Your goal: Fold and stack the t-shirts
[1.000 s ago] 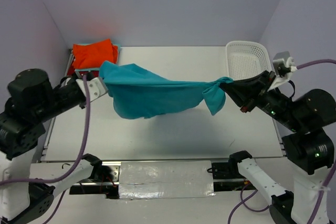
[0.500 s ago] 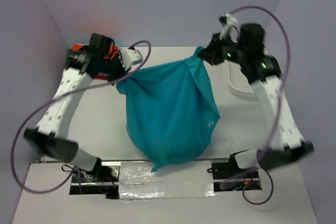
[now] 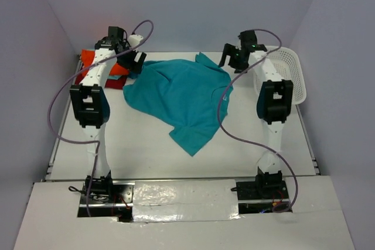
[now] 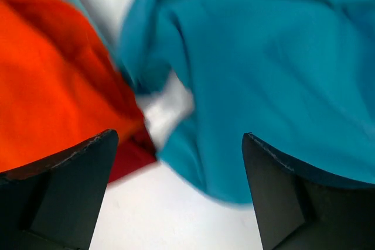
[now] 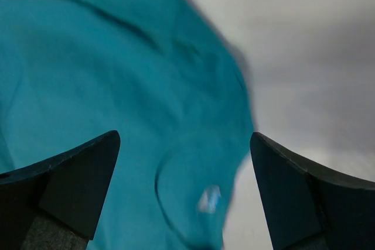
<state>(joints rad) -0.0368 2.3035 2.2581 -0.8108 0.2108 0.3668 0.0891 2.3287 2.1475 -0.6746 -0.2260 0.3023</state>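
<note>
The teal-blue t-shirt (image 3: pixel 181 95) lies loosely spread on the table, its lower part trailing toward the near side. My left gripper (image 3: pixel 136 62) hovers open over its far left corner, apart from the cloth (image 4: pixel 263 57). In the left wrist view the left gripper (image 4: pixel 179 137) has nothing between its fingers. My right gripper (image 3: pixel 229 57) hangs open above the far right corner; in its own view the right gripper (image 5: pixel 184 137) looks down on the shirt (image 5: pixel 117 86) and its collar label (image 5: pixel 208 200). An orange t-shirt (image 3: pixel 92 60) lies on a dark red one (image 3: pixel 114 81) at the far left.
A white mesh basket (image 3: pixel 290 74) stands at the far right, just behind the right arm. The orange shirt (image 4: pixel 47 86) and the dark red edge (image 4: pixel 126 159) lie close beside the teal shirt's left corner. Purple cables loop from both arms.
Both grippers held the teal shirt stretched in the air, swung it toward the back of the table and let go. It now lies on the table and both grippers are open.
</note>
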